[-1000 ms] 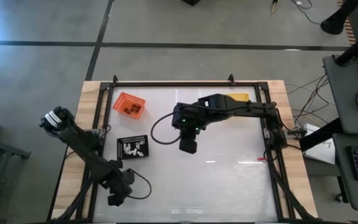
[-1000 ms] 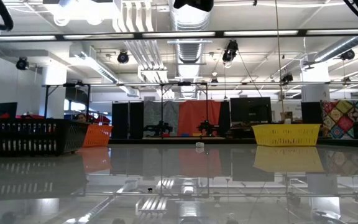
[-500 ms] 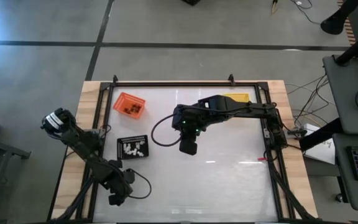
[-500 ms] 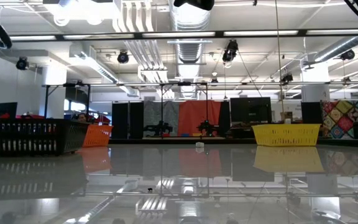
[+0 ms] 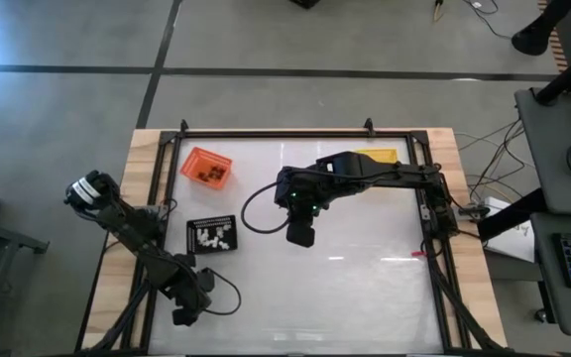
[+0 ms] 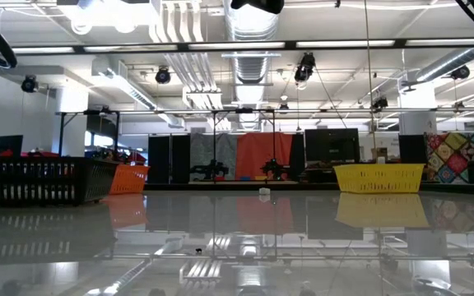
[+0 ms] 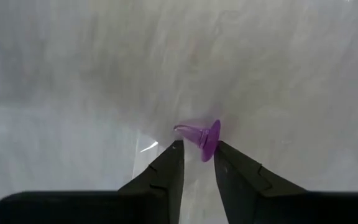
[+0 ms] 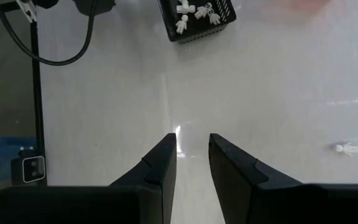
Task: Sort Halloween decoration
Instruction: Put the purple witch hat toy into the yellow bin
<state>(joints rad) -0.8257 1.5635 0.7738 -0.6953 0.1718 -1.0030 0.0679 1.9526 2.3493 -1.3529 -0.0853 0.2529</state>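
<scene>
My left gripper [image 5: 181, 317] hovers at the table's near-left corner, closing on a tiny purple hat-shaped trinket [image 7: 207, 135]. My right gripper [image 5: 300, 236] hangs over the table's middle, open by a narrow gap [image 8: 192, 140] with nothing in it. The black tray [image 5: 211, 235] holds several white trinkets [image 8: 194, 9] and stands left of the right gripper. The orange tray [image 5: 207, 167] with dark trinkets sits at the far left. The yellow tray [image 5: 382, 156] is partly hidden under the right arm. One white trinket [image 8: 345, 148] lies loose on the table. My left gripper has yet to pinch the purple trinket between its two fingertips [image 7: 174, 152], on the lower edge of the round brim [image 7: 206, 154]. The pointed crown [image 7: 188, 130] sticks out sideways past the tips. I cannot tell whether the trinket is lifted clear of the table.
A black rail frame [image 5: 266, 134] runs round the glossy white table. The left arm's cable [image 5: 228, 297] loops over the near-left part. The table's middle and near-right part [image 5: 365, 297] is bare. Beyond the far edge stand room fixtures [image 6: 257, 156].
The left arm's upper part has shifted a little, and its cable hangs lower in the low view. Both grippers stay where they were.
</scene>
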